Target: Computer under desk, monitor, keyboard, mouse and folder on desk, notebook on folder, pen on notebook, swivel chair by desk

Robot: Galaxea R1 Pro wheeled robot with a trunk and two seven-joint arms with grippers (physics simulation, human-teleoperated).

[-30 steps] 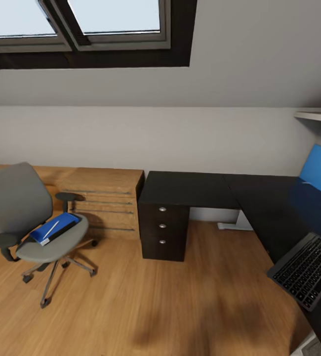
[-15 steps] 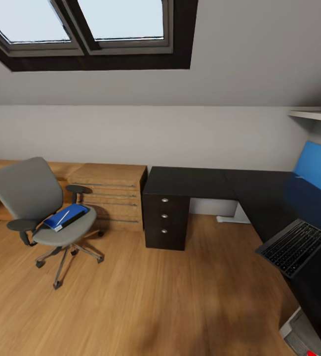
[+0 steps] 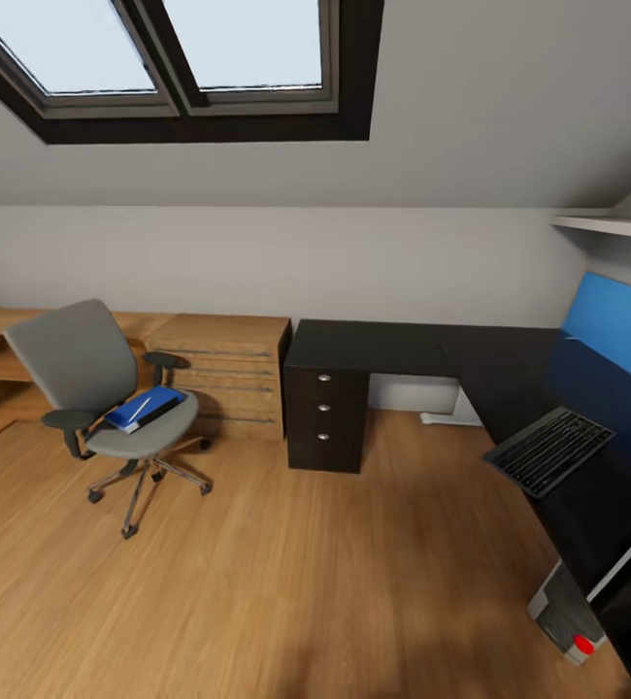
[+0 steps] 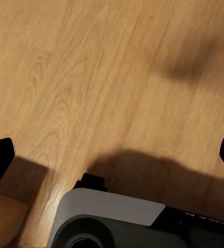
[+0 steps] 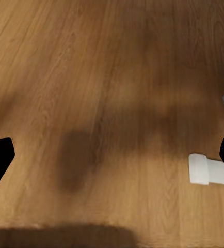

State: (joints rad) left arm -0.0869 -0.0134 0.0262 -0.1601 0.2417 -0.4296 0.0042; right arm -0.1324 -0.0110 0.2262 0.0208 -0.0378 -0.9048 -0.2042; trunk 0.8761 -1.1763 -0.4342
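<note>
Camera panned; both jaws wide over floor [image 4: 91,77]

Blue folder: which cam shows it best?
Head view. The folder lies on the swivel chair seat, unobstructed, something pale on top. Both wrist views look down at the wood floor, with no folder there.

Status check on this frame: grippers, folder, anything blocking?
Both grippers open over bare floor, holding nothing. Folder on swivel chair seat, away from desk. Keyboard overhangs desk edge. Open floor between.
</note>
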